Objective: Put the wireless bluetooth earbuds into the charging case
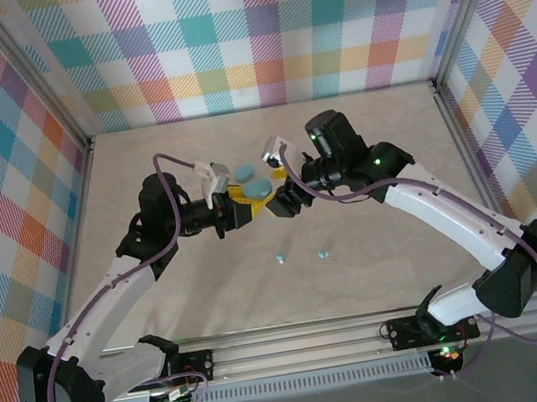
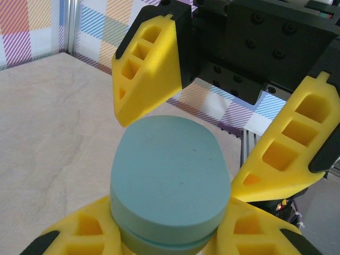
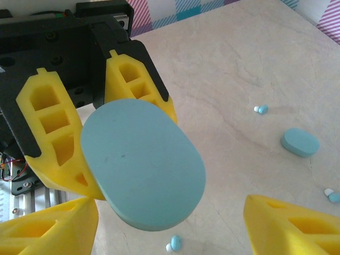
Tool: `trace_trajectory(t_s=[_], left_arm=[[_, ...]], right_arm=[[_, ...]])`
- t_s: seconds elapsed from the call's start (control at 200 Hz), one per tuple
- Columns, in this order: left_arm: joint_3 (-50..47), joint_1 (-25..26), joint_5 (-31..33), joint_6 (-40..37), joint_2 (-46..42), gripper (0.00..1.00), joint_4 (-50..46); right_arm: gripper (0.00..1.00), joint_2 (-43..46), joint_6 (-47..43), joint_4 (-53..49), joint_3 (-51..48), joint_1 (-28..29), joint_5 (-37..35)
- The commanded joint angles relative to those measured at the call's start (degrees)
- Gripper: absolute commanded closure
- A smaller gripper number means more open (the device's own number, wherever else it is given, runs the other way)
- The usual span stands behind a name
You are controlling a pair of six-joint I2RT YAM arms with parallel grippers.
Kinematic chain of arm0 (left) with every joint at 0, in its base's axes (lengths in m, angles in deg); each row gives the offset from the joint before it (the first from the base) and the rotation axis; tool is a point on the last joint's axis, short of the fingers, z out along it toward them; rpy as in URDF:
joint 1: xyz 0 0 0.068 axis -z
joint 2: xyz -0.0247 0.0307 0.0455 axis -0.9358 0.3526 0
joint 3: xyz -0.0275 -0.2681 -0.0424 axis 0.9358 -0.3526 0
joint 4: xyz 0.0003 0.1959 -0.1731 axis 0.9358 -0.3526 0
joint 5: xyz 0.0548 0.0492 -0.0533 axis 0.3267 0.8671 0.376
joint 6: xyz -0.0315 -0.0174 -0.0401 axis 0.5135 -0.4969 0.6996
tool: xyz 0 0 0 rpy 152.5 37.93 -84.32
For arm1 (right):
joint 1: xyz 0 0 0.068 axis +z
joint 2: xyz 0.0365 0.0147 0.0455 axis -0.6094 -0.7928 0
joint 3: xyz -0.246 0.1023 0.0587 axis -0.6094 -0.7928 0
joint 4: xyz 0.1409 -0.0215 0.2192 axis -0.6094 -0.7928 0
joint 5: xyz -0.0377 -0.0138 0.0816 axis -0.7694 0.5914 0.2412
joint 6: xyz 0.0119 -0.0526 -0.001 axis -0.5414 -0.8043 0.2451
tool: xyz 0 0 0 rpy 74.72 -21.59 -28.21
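A teal oval charging case, lid closed, is held above the table with my left gripper shut on its lower half. From the other side, my right gripper stands open, its yellow fingers straddling the far end of the case without gripping it. Both grippers, left and right, meet at the case at mid-table. Tiny pale blue earbuds lie loose on the table: two nearer the bases, and two more.
A second teal oval case lies closed on the pale tabletop just behind the grippers, also visible as the case in the right wrist view. Checked walls and metal posts enclose the table on three sides.
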Motion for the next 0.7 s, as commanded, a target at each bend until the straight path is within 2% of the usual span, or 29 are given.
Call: trace_trajectory(t_s=[0.0, 0.695], left_arm=[[-1.0, 0.3, -3.9, -1.1, -1.7, 1.00, -1.1], [-1.6, 0.4, -4.1, -1.6, -2.0, 1.00, -2.0]], right_arm=[[0.29, -1.4, 1.6, 2.0, 3.6, -0.7, -3.1], [0.33, -3.9, 1.3, -1.1, 7.2, -2.0, -3.9]])
